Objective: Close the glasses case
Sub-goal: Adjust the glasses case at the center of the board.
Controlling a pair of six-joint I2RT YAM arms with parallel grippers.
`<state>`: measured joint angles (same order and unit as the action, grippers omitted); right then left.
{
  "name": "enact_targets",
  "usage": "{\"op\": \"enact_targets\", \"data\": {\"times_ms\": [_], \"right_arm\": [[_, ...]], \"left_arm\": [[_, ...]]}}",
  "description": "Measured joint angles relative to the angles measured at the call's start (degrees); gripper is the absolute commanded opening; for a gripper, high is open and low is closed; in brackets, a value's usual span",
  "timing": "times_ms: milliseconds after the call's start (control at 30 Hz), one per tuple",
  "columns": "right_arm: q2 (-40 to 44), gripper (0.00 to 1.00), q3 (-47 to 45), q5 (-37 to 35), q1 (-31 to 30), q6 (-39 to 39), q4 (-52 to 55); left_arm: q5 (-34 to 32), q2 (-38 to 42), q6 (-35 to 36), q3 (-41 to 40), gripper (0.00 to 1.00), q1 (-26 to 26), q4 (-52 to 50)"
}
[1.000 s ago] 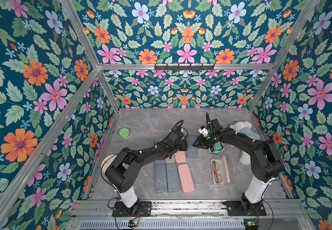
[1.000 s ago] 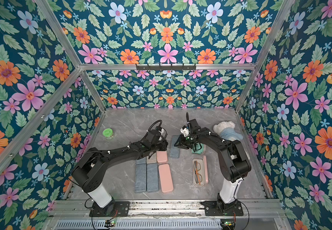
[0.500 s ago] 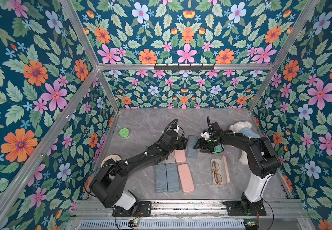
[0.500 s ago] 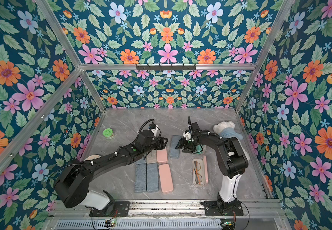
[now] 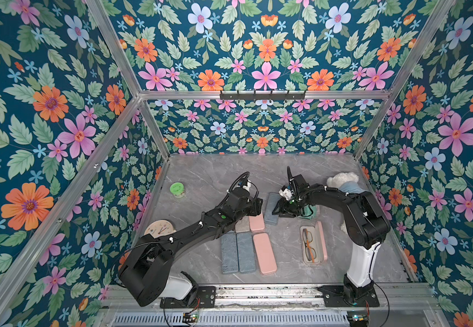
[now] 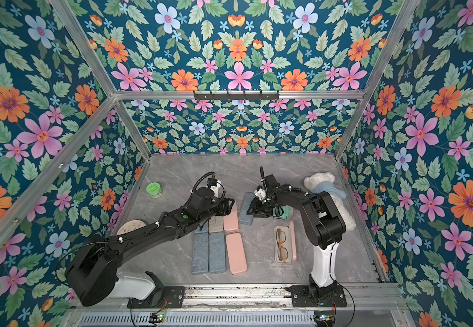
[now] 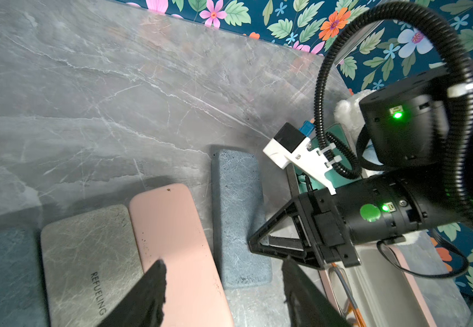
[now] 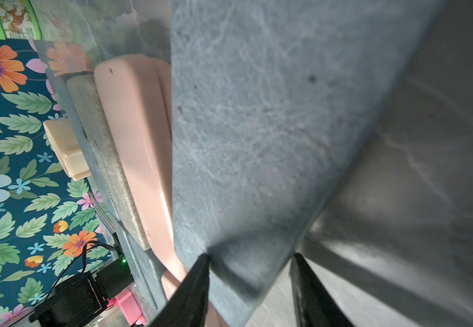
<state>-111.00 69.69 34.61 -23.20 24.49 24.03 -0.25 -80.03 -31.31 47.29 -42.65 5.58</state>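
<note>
The open glasses case [image 5: 314, 249] is pink with a pale lining. It lies right of centre in both top views [image 6: 285, 249] with orange-rimmed glasses inside and its lid [image 5: 323, 240] folded out. The left wrist view shows its edge [image 7: 377, 286]. My left gripper [image 5: 259, 206] is open above a closed pink case [image 7: 170, 235], holding nothing [image 7: 224, 283]. My right gripper [image 5: 279, 210] is low over the near end of a closed blue-grey case [image 5: 272, 202]. Its jaws are apart around that case's corner [image 8: 251, 269]. Both grippers are behind the open case.
Closed cases lie in rows: two blue [image 5: 236, 252], pink [image 5: 264, 254], grey [image 5: 242, 225]. A teal case [image 5: 312, 211] sits under my right arm. A green tub [image 5: 177, 189], a clock [image 5: 160, 229] and a white plush bear [image 5: 343, 181] stand near the walls.
My left gripper's jaws have opened, and that arm now reaches out higher and longer. My right gripper has stayed at the blue-grey case's end with its jaws shifting.
</note>
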Motion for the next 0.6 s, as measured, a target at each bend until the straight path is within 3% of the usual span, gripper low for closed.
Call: {"op": "enact_targets", "data": {"times_ms": [200,433,600], "right_arm": [[-0.59,0.47,1.42,-1.09,-0.72,-2.27,1.79],[-0.68,0.55,3.15,-3.48,-0.2,-2.27,4.33],[-2.69,0.57,8.48,-4.81,0.39,-2.32,6.25]], "left_arm": [[-0.2,0.13,0.0,-0.55,0.7,0.0,-0.04],[-0.22,1.33,-0.02,-1.88,0.7,0.0,-0.07],[-0.42,1.97,-0.02,-2.47,0.7,0.0,-0.07]]}}
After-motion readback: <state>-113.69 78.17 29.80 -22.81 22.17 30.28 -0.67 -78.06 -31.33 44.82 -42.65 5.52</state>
